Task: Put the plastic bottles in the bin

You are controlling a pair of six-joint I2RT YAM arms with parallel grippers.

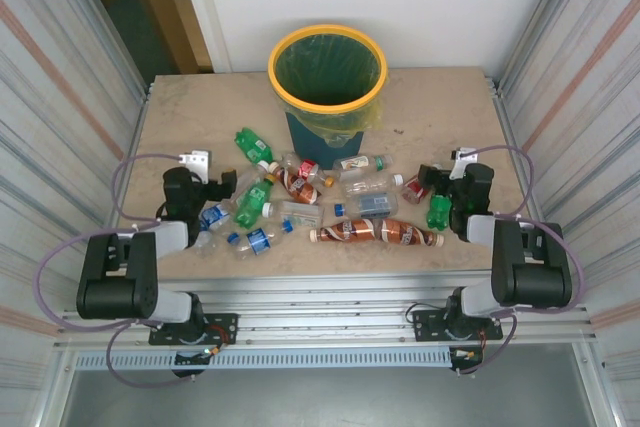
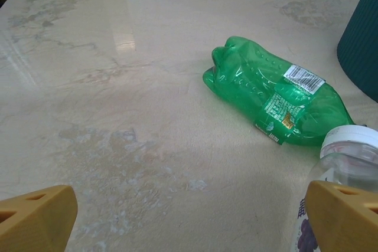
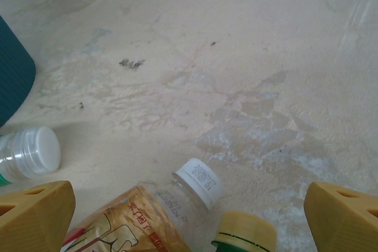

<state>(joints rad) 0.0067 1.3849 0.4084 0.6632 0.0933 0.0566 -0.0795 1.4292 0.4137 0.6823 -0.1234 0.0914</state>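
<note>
- Top external view: the bin (image 1: 310, 132) is stood upright at the far middle of the bench (image 1: 180, 117) and is lined with a yellow-green bag.
- Left of the bin and nearer, the left pincer (image 2: 189, 216) is spread wide with nothing gripped; a green bottle (image 2: 274, 90) is seen lying ahead of it.
- The plastic bottles (image 1: 300, 190) are scattered on their sides just in front of the bin.
- Right of the bin, the right pincer (image 3: 189, 216) is spread wide and empty above a white-capped bottle (image 3: 198, 184).
</note>
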